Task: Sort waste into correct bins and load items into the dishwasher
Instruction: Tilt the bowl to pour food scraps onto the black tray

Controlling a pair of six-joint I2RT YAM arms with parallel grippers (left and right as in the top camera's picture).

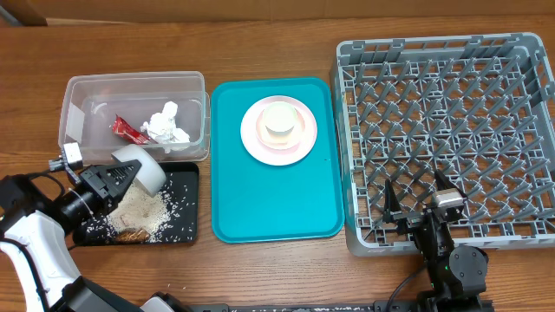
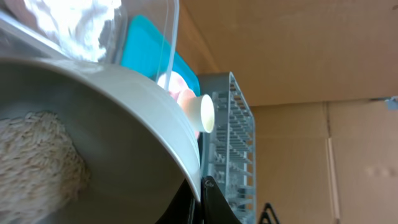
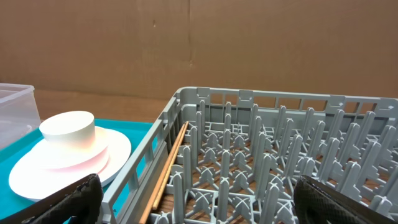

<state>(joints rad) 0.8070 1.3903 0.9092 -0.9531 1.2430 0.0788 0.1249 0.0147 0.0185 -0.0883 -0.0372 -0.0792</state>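
Observation:
My left gripper (image 1: 120, 180) is shut on the rim of a white bowl (image 1: 147, 169), which is tipped over the black tray (image 1: 186, 178). A pile of rice with brown bits (image 1: 143, 212) lies on that tray. In the left wrist view the fingers (image 2: 202, 199) pinch the bowl (image 2: 112, 137), and rice (image 2: 37, 155) clings inside it. The clear tub (image 1: 78, 91) holds the red wrapper (image 1: 128, 130) and the white tissue (image 1: 165, 123). The pink plate (image 1: 260, 143), with a small white cup (image 1: 279, 121) on it, sits on the teal tray. My right gripper (image 1: 418, 208) is open and empty over the front edge of the grey rack (image 1: 451, 95). No second bowl shows.
The teal tray (image 1: 269, 204) lies between the bins and the rack. In the right wrist view two thin wooden sticks lie along the near left side of the rack (image 3: 261, 162); the plate (image 3: 37, 174) and cup (image 3: 67, 134) are to the left.

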